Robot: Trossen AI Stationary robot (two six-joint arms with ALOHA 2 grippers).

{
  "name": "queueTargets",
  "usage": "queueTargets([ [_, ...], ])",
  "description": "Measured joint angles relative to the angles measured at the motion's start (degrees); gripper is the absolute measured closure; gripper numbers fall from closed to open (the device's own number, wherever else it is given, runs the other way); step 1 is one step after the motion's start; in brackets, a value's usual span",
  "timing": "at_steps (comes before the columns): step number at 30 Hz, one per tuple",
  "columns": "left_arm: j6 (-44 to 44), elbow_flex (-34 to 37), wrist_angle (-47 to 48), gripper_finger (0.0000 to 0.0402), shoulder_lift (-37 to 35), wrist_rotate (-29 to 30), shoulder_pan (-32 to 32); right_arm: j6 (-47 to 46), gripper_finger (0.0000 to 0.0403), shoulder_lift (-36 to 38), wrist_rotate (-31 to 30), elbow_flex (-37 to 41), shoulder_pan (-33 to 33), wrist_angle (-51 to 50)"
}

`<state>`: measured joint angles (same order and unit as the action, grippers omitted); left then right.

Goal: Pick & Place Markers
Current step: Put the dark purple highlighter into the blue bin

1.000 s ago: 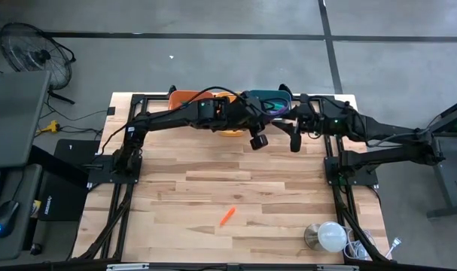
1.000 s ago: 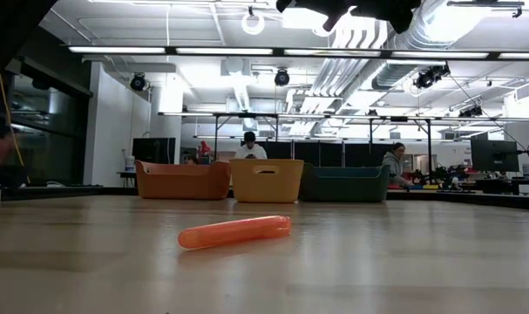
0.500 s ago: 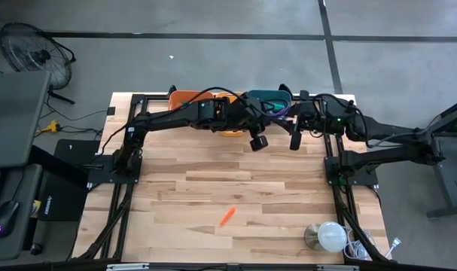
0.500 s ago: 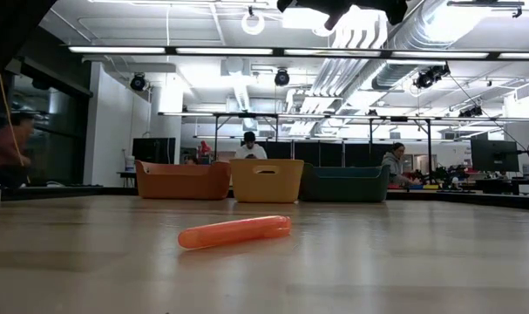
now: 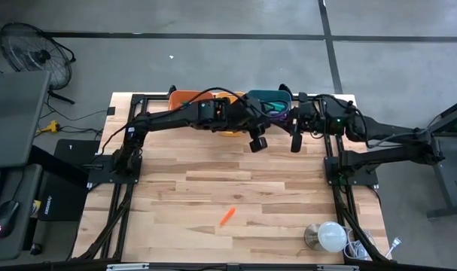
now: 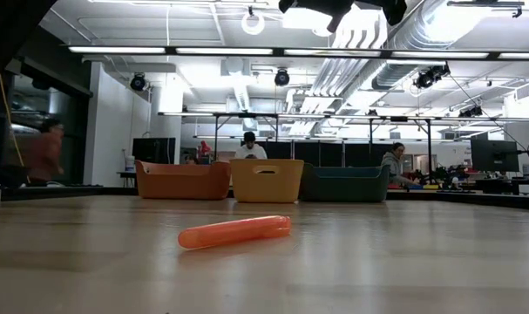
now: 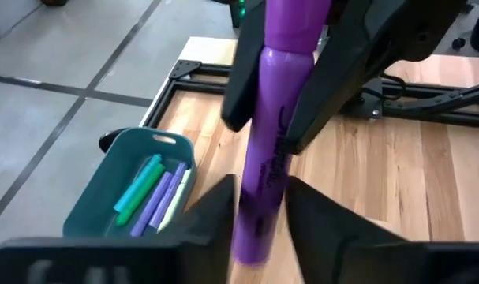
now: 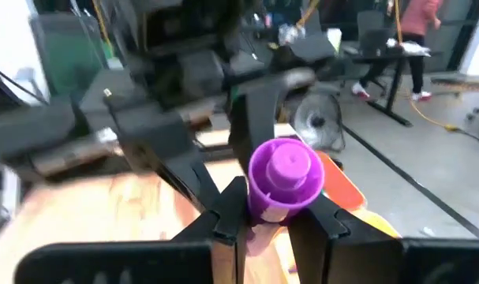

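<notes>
Purple marker [image 7: 269,150], held mid-air near the teal bin [image 5: 271,101] at upper centre, is now clamped by the right jaws while the left jaws have loosened, so a handover is judged underway.

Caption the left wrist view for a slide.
Purple marker passing between two end effectors above the table, teal bin of markers beside.

Both grippers [image 5: 275,113] tip-to-tip — mid-air, far edge.
</notes>
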<state>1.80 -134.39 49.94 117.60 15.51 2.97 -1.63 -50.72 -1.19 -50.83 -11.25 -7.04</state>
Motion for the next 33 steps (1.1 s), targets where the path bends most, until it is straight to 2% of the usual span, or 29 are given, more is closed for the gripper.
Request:
queueTargets([
  [5,-1.5,-0.1,3.1,0.0214,0.0,1.9,0.0,-0.5,0.0346,0.0,-2.7,0.0,0.0,-3.1],
  [9,-1.8,0.0,9.3,0.0187,-1.3,8.6,0.1,-2.1,0.0346,0.0,-2.9,0.0,-1.5,-6.3],
  [12,-1.8,-0.2,14.0,0.0186,-2.9,12.1,0.1,-3.5,0.0346,0.0,-2.3,0.0,-3.7,-8.6],
  [19,-0.2,0.1,29.4,0.0206,-5.6,14.6,1.2,-1.8,0.0346,-4.4,1.8,-4.1,-10.4,-16.3],
  [25,1.0,0.0,33.0,0.0221,-6.0,14.2,4.4,3.7,0.0346,-16.2,5.5,-12.2,-15.8,-24.5],
  [30,0.9,1.3,34.0,0.0225,-6.2,9.3,6.9,10.0,0.0346,-27.6,4.5,-21.1,-19.6,-34.4],
  [33,0.4,4.6,33.6,0.0225,-6.0,8.7,7.5,13.5,0.0346,-34.1,2.2,-27.0,-21.6,-39.8],
])
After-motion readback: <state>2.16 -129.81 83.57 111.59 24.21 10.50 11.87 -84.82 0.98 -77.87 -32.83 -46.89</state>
